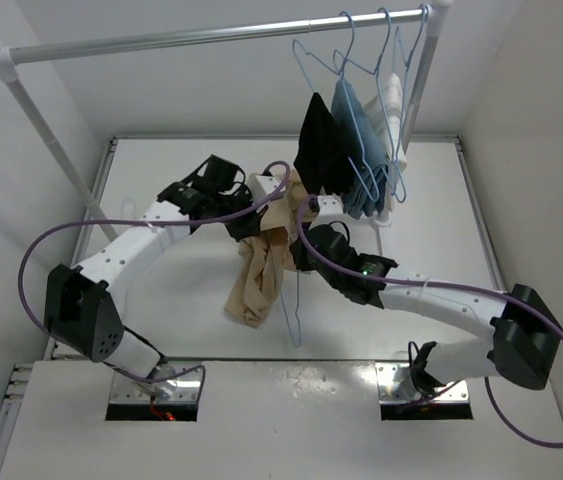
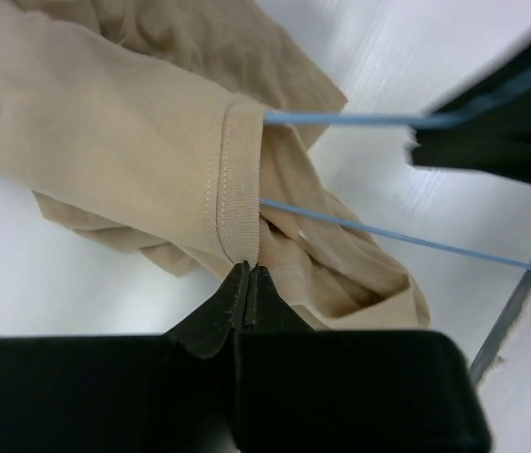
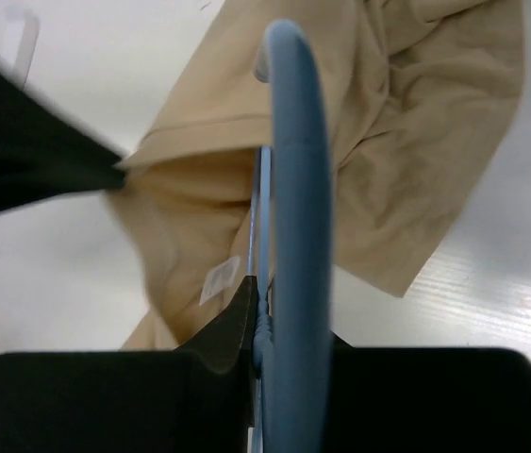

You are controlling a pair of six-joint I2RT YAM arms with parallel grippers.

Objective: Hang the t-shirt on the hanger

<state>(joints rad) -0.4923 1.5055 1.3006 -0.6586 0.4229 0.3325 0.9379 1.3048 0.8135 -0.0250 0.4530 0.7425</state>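
The tan t-shirt point(image 1: 259, 270) hangs bunched between my two grippers above the table. My left gripper point(image 1: 257, 222) is shut on its ribbed collar point(image 2: 239, 179), seen close in the left wrist view point(image 2: 247, 268). Two light-blue wires of the hanger point(image 2: 359, 120) run into the collar opening. My right gripper point(image 1: 301, 256) is shut on the hanger's twisted neck point(image 3: 263, 326), and the hook point(image 3: 295, 170) curves up in front of the camera. The shirt point(image 3: 406, 132) and its white label point(image 3: 220, 279) lie just beyond. In the top view a thin stretch of hanger wire point(image 1: 295, 310) shows beside the shirt.
A clothes rack rail point(image 1: 211, 37) crosses the back. A black garment point(image 1: 319, 140), a blue garment point(image 1: 353, 125) and a white garment point(image 1: 392, 98) hang on blue wire hangers at its right end. The rack's posts stand toward the table's left and right sides.
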